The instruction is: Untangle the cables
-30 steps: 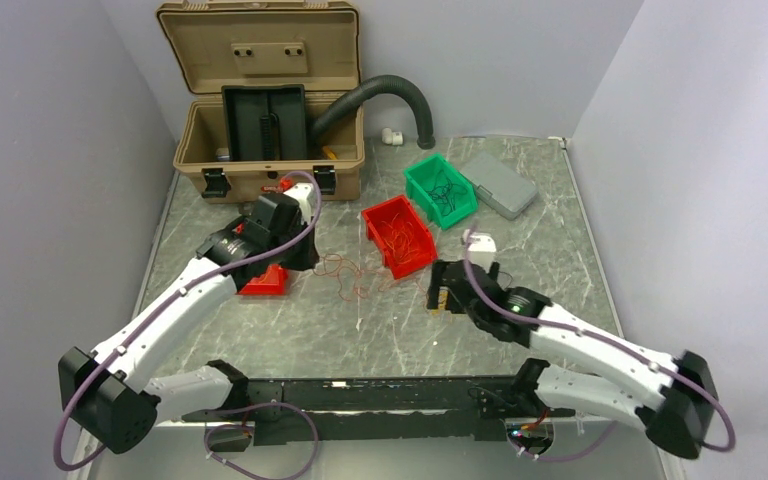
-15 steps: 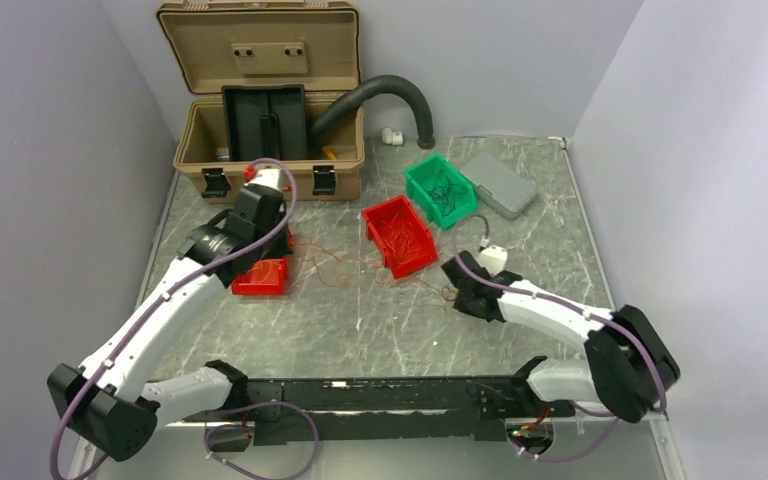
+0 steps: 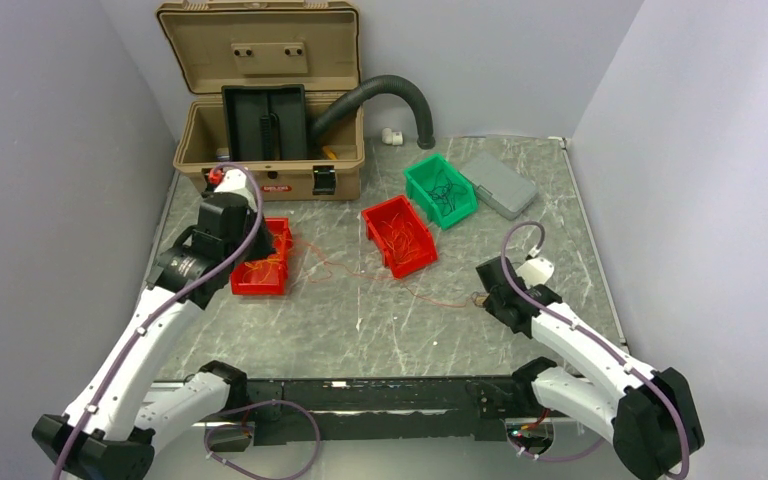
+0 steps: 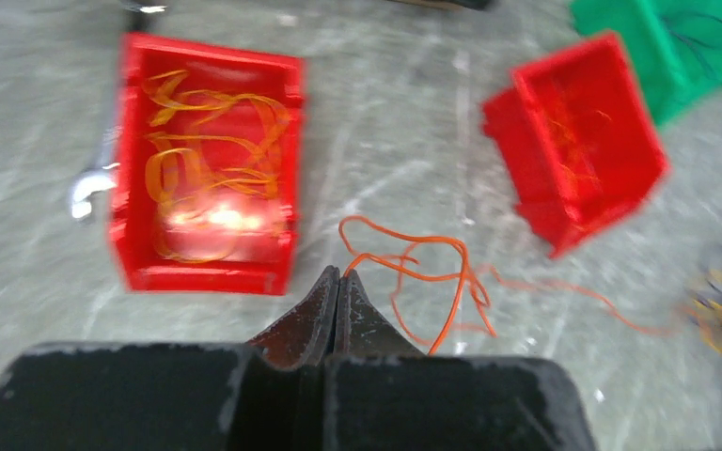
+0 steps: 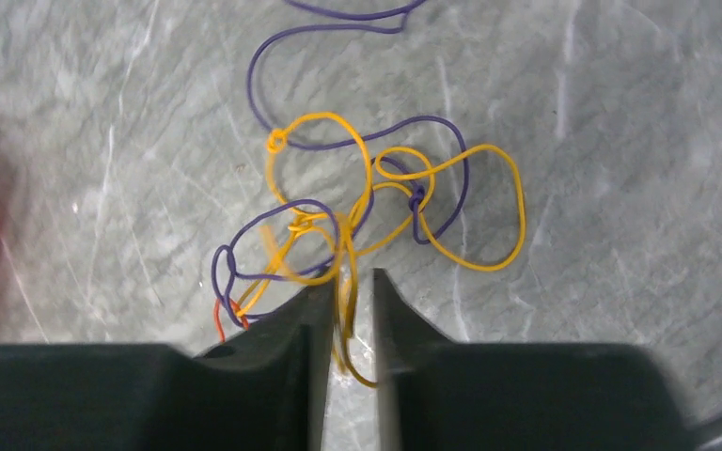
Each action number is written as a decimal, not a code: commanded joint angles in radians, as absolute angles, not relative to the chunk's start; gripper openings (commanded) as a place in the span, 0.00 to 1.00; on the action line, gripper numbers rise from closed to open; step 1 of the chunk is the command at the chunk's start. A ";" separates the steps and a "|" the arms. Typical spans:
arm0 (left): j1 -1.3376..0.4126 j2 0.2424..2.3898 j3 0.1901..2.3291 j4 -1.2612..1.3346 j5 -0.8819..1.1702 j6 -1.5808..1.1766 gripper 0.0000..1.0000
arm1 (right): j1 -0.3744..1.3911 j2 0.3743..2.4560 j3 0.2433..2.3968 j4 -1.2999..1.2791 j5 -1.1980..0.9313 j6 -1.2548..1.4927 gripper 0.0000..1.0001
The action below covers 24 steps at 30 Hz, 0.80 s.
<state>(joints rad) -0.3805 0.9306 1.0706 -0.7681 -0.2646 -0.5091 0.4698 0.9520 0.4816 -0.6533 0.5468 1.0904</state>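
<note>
**Cable sorting well advanced; one knot left at the right jaws**

*Top view.* Orange wires (image 3: 265, 262) lie in the left red bin (image 3: 258, 286). More fill the middle red bin (image 3: 415, 265), and dark wires (image 3: 445, 190) sit in the green bin (image 3: 417, 183). A loose orange strand (image 3: 435, 295) trails leftward from the right gripper (image 3: 482, 297). We judge the sorting mostly done. Bare table (image 3: 360, 330) lies open behind the tool.

*Left wrist.* The left gripper (image 4: 338, 280) is fully closed. We cannot tell whether it pinches the orange loops (image 4: 423, 272) just ahead-right.

*Right wrist.* The jaws stand almost together with a yellow strand (image 5: 346, 310) between them; the grip is unconfirmed. The yellow-and-purple knot (image 5: 367, 207) just ahead remains tangled, with clear marble around it.
</note>
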 commanded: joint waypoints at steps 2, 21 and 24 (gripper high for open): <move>-0.390 0.951 1.048 -0.540 0.216 -0.360 0.00 | 0.465 0.967 0.530 -0.540 0.437 0.828 0.34; -0.634 1.224 1.109 -0.616 0.104 -0.293 0.06 | 0.466 0.984 0.535 -0.477 0.357 0.746 0.55; -0.655 1.250 1.082 -0.578 0.136 -0.280 0.36 | 0.466 0.989 0.524 -0.453 0.348 0.747 0.58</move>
<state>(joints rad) -0.6312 1.2301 1.0702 -0.6167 0.1333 -0.3004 0.4698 0.9848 0.5083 -0.5106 0.3634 0.7593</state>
